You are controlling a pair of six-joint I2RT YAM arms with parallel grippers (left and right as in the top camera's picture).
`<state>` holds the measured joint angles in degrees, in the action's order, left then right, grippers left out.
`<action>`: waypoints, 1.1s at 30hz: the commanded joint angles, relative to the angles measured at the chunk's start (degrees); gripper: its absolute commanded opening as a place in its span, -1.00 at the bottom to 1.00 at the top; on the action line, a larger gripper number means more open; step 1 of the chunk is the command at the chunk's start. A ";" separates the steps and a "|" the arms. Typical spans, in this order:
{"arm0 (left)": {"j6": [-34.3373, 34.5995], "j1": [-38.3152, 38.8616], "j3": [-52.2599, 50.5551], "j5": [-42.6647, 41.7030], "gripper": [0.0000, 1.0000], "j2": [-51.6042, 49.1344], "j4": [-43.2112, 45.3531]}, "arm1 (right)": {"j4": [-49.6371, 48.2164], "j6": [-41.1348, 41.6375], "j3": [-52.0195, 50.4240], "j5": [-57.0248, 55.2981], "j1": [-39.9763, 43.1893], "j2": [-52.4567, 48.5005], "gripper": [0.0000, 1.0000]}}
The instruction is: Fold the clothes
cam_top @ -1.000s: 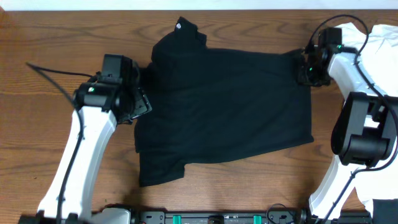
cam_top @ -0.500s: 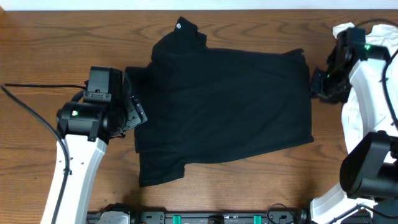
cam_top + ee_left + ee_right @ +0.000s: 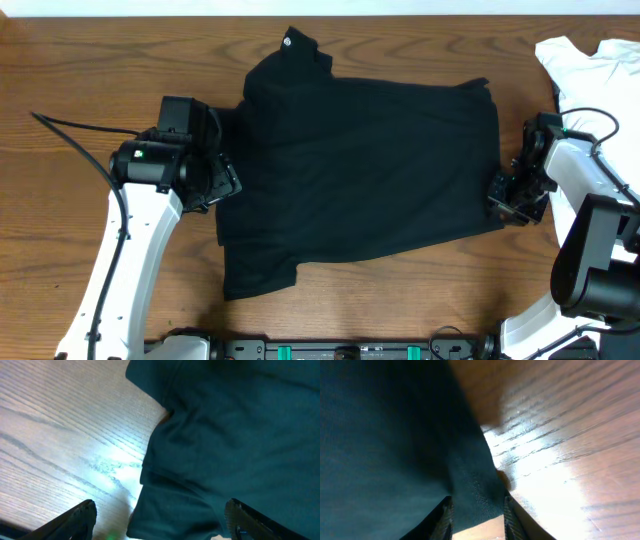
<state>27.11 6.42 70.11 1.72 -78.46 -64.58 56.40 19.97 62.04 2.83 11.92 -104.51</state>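
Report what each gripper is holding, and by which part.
Right gripper: holds nothing yet, part open around the black shirt's right edge, near the lower corner. Left gripper: jaws open over the shirt's left edge, holding nothing.

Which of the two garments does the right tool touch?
The black shirt, spread mid-table: its edge lies between the fingers of the right tool. The white garment lies crumpled apart.

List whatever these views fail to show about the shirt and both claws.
- Right claw: the right wrist view is blurred and its fingertips are still apart, so whether it will clamp the black shirt cannot be told.
- Left claw: in the overhead view, its own wrist housing hides the fingers.
- White garment: cut off by the right edge of the overhead frame.
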 commanded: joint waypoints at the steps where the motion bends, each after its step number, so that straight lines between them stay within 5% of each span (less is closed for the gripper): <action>1: -0.28 -0.02 0.50 0.48 0.68 -0.90 -0.57 | -1.27 0.79 -2.89 -0.28 0.35 0.26 -0.33; 17: -0.28 -0.02 0.50 0.48 0.68 -0.98 -0.57 | -0.70 -0.55 -4.46 1.27 2.25 1.18 -0.04; 20: -0.28 -0.02 0.50 0.48 0.68 -0.98 -0.55 | -1.66 -0.52 -4.55 1.33 2.40 1.22 -0.28; 23: -0.28 -0.02 0.50 0.48 0.68 -0.98 -0.61 | -1.84 -0.52 -4.57 1.99 2.38 1.22 -0.97; 33: -0.28 -0.02 0.50 0.48 0.68 -0.98 -0.26 | 2.10 -0.74 1.40 2.19 2.36 7.17 -0.97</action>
<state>27.11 6.42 70.11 1.72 -79.35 -64.73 58.65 19.49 60.07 4.95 12.97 -101.12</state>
